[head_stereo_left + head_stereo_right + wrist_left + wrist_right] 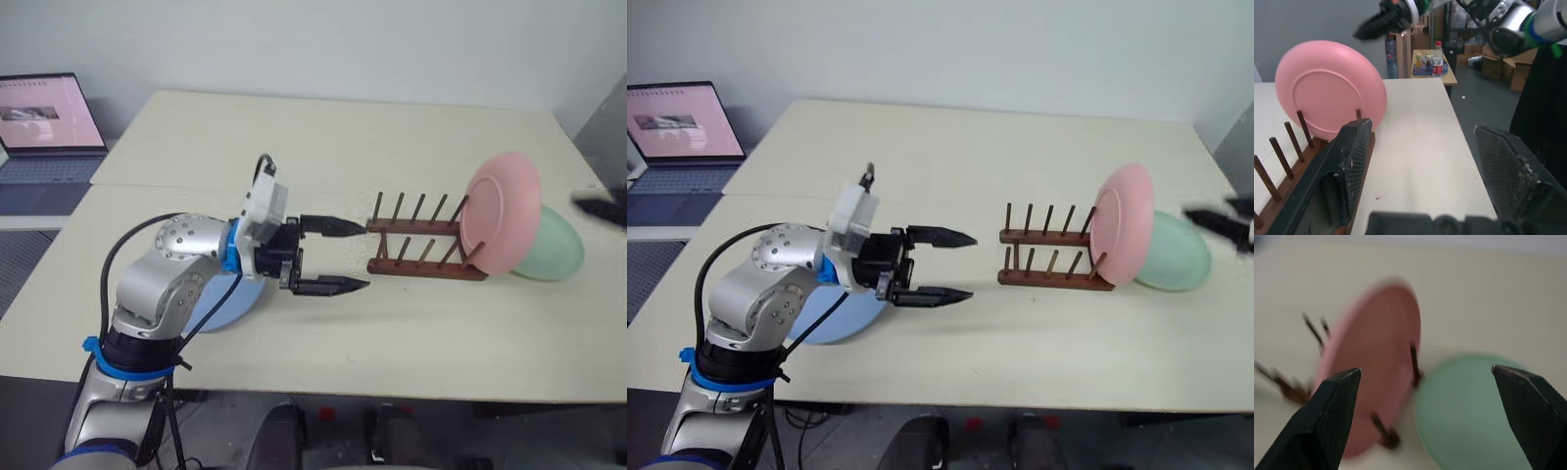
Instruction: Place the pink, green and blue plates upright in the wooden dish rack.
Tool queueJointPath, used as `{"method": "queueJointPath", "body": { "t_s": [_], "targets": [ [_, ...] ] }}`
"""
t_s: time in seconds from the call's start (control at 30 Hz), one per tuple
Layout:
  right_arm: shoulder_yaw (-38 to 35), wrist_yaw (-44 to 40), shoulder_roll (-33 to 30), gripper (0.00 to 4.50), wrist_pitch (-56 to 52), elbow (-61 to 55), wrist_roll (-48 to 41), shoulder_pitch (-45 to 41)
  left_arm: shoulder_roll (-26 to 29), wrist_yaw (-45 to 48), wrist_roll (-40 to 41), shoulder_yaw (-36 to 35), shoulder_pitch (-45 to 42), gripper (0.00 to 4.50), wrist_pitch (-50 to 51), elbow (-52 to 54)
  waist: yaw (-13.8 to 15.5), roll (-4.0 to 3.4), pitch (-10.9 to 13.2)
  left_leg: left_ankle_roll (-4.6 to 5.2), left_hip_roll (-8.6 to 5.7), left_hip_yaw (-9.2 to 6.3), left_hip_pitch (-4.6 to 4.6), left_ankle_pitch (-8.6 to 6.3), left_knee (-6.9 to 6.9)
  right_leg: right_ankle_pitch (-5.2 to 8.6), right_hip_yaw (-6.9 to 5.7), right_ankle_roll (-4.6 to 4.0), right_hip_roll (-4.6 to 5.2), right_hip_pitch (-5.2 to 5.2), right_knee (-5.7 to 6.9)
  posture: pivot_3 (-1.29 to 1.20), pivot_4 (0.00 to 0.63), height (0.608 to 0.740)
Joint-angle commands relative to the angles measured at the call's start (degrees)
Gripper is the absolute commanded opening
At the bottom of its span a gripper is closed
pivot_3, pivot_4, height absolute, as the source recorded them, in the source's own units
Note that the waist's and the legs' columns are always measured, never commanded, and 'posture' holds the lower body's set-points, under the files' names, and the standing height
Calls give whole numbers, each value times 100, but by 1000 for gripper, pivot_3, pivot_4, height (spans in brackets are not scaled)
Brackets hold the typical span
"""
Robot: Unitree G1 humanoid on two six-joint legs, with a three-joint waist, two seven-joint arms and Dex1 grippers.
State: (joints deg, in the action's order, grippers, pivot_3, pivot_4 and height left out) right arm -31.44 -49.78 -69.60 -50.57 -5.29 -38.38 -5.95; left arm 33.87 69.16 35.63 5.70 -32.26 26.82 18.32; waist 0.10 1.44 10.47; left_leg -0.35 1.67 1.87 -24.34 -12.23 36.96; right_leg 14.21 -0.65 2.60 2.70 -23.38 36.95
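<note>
At the right end slot of the dark brown wooden dish rack, the matte pastel pink plate stands tilted; the mint green plate lies behind it, the light blue plate under the left arm. Both end effectors, left and right, are spread and empty. Reaching for green could topple pink.

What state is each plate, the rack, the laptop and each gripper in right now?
pink plate: upright in the rack's end slot.
green plate: flat on the table, behind the pink one.
blue plate: flat, under the left arm.
wooden dish rack: other slots empty.
laptop: open, screen lit.
left gripper: open, empty.
right gripper: open, empty.
</note>
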Motion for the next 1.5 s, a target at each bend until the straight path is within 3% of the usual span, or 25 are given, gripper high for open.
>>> {"method": "queueJointPath", "body": {
  "t_s": [0.03,0.23,0.43,0.73,0.87,1.17,1.33,1.5],
  "targets": [
    [566,-721,-467,4462,1771,-4,1312,636,65,120,-92,116,-14,3645,-225,364,-35,-3,-1,0,0,2,3,0,1,-1,3,2,0,0,1,0,150,740],
    [2082,-638,-333,4462,3436,772,2763,134,-5,68,-573,471,6,3645,-698,491,-71,-3,-1,-3,1,12,39,3,8,-4,16,-28,-5,16,8,0,150,740],
    [3235,-494,369,4462,3891,1670,3698,-1109,-127,-24,-1008,769,128,3645,-1151,515,-55,-3,-1,-4,2,10,38,4,6,-11,21,-23,-14,14,8,0,150,740],
    [3868,-272,1166,4462,4036,2942,4502,-2188,-303,-124,-1108,847,129,3645,-1297,470,-24,-4,-1,-3,2,8,28,4,3,-19,16,-9,-16,9,7,0,150,740],
    [3862,-352,1219,3511,3879,3071,4530,-2262,-314,-137,-1106,848,147,3645,-1343,443,-24,-4,-1,-3,2,9,30,4,8,-21,17,-7,-15,11,10,0,150,740],
    [3684,-201,1185,132,3622,2872,4474,-2027,-299,-86,-1054,782,187,3645,-1401,310,-22,-6,-2,-3,2,9,32,4,8,-32,18,-21,-16,12,12,0,150,740],
    [3152,-69,984,41,3287,2170,4285,-1708,-183,-153,-958,608,261,3645,-1306,308,23,-7,-2,-3,2,7,31,4,9,-30,11,-18,-15,15,13,0,150,740],
    [2167,281,504,41,3083,1403,4242,-1380,-64,-524,-657,100,290,3645,-840,345,26,-12,-1,-4,1,8,28,4,8,-29,15,-17,-12,11,12,0,150,740]
  ]
}}
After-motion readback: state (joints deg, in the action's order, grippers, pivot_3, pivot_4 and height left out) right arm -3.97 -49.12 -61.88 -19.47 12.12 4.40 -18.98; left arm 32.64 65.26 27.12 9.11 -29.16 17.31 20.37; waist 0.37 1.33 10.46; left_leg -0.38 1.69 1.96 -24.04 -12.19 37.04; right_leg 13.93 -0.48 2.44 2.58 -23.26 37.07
